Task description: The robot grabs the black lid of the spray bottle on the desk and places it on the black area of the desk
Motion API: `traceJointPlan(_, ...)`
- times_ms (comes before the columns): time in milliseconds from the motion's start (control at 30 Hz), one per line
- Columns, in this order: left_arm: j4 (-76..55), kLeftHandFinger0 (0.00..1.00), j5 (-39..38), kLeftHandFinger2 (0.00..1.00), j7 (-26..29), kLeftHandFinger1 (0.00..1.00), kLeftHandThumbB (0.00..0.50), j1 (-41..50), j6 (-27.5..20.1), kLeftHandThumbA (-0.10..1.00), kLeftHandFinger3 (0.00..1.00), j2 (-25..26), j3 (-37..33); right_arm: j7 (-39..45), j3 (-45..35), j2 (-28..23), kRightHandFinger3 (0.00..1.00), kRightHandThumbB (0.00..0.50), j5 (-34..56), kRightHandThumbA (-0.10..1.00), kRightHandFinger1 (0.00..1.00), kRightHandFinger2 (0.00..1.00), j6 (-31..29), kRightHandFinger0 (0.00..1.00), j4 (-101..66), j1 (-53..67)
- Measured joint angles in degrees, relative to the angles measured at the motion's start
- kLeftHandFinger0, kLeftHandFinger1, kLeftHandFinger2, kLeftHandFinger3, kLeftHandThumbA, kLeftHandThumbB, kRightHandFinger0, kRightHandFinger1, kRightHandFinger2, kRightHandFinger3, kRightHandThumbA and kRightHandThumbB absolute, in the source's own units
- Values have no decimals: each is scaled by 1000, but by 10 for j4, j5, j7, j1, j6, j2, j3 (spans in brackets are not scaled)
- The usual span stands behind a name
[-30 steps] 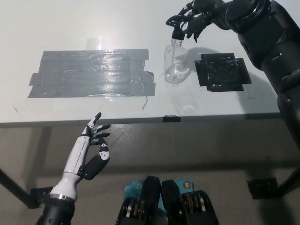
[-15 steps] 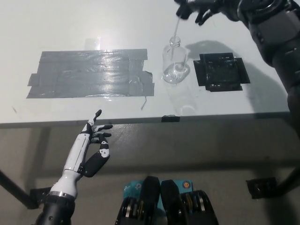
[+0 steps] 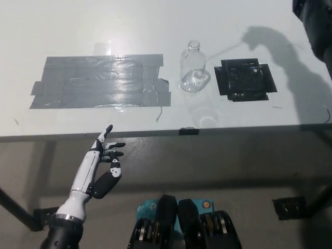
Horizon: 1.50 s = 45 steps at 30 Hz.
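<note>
A clear spray bottle [image 3: 193, 68] stands upright on the white desk [image 3: 155, 26] with its neck bare; no black lid shows anywhere. A square patch of black tape [image 3: 245, 79] lies just right of the bottle. Only part of my black right arm [image 3: 315, 23] shows at the top right corner; its hand is out of the picture, and its shadow falls on the desk above the black patch. My white left hand [image 3: 104, 158] rests below the desk's front edge at the lower left, fingers apart and holding nothing.
A wide patch of grey tape [image 3: 101, 82] covers the desk left of the bottle. The desk's front edge [image 3: 155, 133] runs across the middle, with a small black clip [image 3: 189, 130] on it. Below lies the floor.
My right hand lifted the black lid with its tube out of the bottle, rose up and right, and has left the picture. The bottle stays in place. My left hand has not moved.
</note>
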Motion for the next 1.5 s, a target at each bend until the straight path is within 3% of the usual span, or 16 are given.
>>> traceJointPlan(67, 0, 511, 0, 719, 0, 604, 185, 1, -2, -100, 1000, 0, 1, -11, -4, -6, 511, 334, 9, -100, 334, 476, 0, 301, 0, 3)
traceJointPlan(200, 0, 513, 0, 720, 0, 605, 185, 3, -6, -100, 1000, 0, 5, -20, -3, -13, 519, 320, 19, -100, 374, 534, -1, 365, 0, 25)
traceJointPlan(367, 0, 520, 1, 727, 0, 604, 180, 12, -10, -100, 1000, 1, 10, -27, 9, -11, 521, 362, 24, -100, 276, 463, -6, 232, 0, 78)
traceJointPlan(567, -10, 483, 0, 689, 0, 574, 184, 28, -9, -100, 1000, 1, 18, -48, 97, 2, 533, 342, 1, -100, 334, 497, -15, 282, 1, 152)
traceJointPlan(633, -13, 483, 2, 685, 0, 570, 184, 29, -9, -100, 1000, 1, 18, -52, 141, 8, 1000, 379, -15, 156, 828, 1000, -17, 720, 2, 167)
traceJointPlan(667, -14, 481, 2, 684, 0, 569, 184, 28, -9, -100, 1000, 1, 18, -52, 159, 10, 1000, 441, -22, 336, 1000, 1000, -17, 1000, 3, 172)
traceJointPlan(800, -15, 484, -1, 692, 0, 580, 183, 28, -9, -100, 1000, 1, 22, -23, 270, 10, 1000, 499, -67, 439, 1000, 1000, -12, 1000, 5, 173)
traceJointPlan(900, -15, 460, -3, 687, 0, 571, 189, 26, -9, -100, 988, 1, 23, -5, 313, 6, 1000, 491, -87, 569, 1000, 1000, -10, 1000, 5, 161)
traceJointPlan(1000, -13, 460, -1, 684, 0, 566, 190, 21, -10, -100, 965, 2, 23, 7, 348, 2, 1000, 494, -104, 611, 1000, 1000, -10, 1000, 5, 146)
traceJointPlan(1400, -10, 514, -1, 746, 0, 619, 165, 11, -10, -100, 964, 8, 22, 26, 375, -12, 1000, 488, -128, 650, 1000, 1000, -11, 1000, 5, 104)
traceJointPlan(1500, -10, 509, -4, 745, 0, 619, 164, 5, -9, -100, 970, 9, 23, 22, 366, -15, 1000, 472, -128, 738, 1000, 1000, -18, 1000, 3, 89)
